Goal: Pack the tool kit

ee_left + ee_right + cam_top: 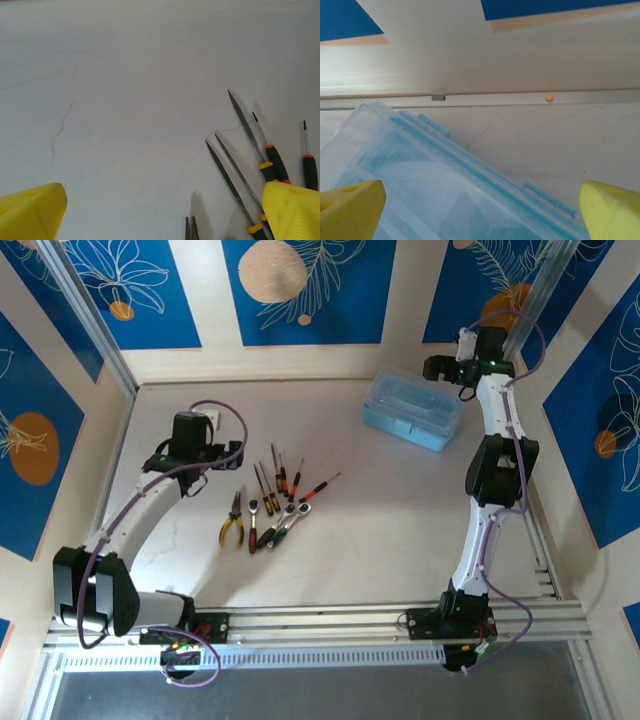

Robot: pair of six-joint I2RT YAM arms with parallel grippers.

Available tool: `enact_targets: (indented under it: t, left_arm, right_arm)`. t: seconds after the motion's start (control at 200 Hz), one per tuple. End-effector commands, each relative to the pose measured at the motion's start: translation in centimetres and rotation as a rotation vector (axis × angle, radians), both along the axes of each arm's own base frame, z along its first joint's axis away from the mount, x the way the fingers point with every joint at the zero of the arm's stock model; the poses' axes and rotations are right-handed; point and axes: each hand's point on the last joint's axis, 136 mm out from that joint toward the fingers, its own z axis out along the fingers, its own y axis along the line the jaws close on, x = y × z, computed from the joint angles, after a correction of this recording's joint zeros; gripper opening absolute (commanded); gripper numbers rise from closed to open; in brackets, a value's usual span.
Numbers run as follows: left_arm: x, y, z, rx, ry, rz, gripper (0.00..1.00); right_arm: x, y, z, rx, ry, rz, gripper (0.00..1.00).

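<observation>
Two hinges [434,125] on the case [440,185], indistinct overhead, show from the right wrist.

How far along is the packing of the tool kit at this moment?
Nothing looks packed yet. The pliers, screwdrivers and wrenches lie loose on the table, and the blue case looks shut. In hand: the right hand is open over the case, and the left hand is open beside the screwdrivers. Left: open the case, load every tool, close it.
</observation>
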Motion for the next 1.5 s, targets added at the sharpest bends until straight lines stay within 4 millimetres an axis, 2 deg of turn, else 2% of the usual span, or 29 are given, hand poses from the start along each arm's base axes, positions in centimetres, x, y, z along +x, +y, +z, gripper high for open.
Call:
enact_targets:
  t: [0.0, 0.23, 0.445, 0.605, 0.72, 0.83, 0.96, 1.086, 1.191, 1.351, 1.436, 1.496]
  left_arm:
    - [-0.2, -0.5, -0.3, 0.008, 0.024, -0.003, 1.0]
    - [-0.3, -1.0, -0.6, 0.01, 0.036, -0.018, 1.0]
    - [-0.2, -1.4, -0.8, 0.011, 0.042, -0.029, 1.0]
    - [0.1, -2.3, -1.4, 0.003, 0.065, -0.049, 1.0]
    - [0.5, -3.5, -1.7, -0.001, 0.085, -0.076, 1.0]
    - [0.9, -5.0, -2.1, -0.005, 0.104, -0.115, 0.99]
    - [1.5, -7.5, -2.7, -0.015, 0.121, -0.168, 1.0]
    - [2.2, -10.3, -3.2, -0.037, 0.139, -0.226, 1.0]
    - [3.1, -13.0, -3.4, -0.047, 0.145, -0.283, 1.0]
    - [4.5, -17.3, -3.3, -0.105, 0.146, -0.367, 1.0]
    - [5.0, -19.4, -3.2, -0.135, 0.152, -0.403, 1.0]
    - [5.2, -20.6, -3.4, -0.144, 0.163, -0.425, 1.0]
  right_arm:
    - [0.0, 1.3, -1.7, 0.015, 0.062, 0.057, 0.99]
    - [-0.4, 2.8, -4.5, 0.074, 0.126, 0.104, 0.99]
    - [-3.1, 4.4, -6.2, 0.128, 0.211, 0.143, 0.99]
    - [-6.7, 5.2, -6.8, 0.14, 0.223, 0.083, 0.99]
    - [-10.1, 5.6, -7.3, 0.148, 0.255, 0.006, 0.99]
    - [-13.8, 7.4, -7.9, 0.137, 0.291, -0.02, 0.99]
    - [-18.6, 9.8, -9.6, 0.105, 0.369, -0.045, 0.99]
    - [-21.4, 11.9, -9.8, 0.066, 0.41, -0.018, 0.99]
    - [-21.0, 11.5, -9.0, -0.016, 0.406, -0.02, 0.99]
    - [-17.7, 10.5, -7.3, -0.025, 0.363, -0.007, 0.99]
    - [-15.9, 10.9, -6.9, -0.028, 0.355, 0.045, 0.99]
    - [-15.0, 11.9, -6.8, -0.03, 0.353, 0.104, 0.99]
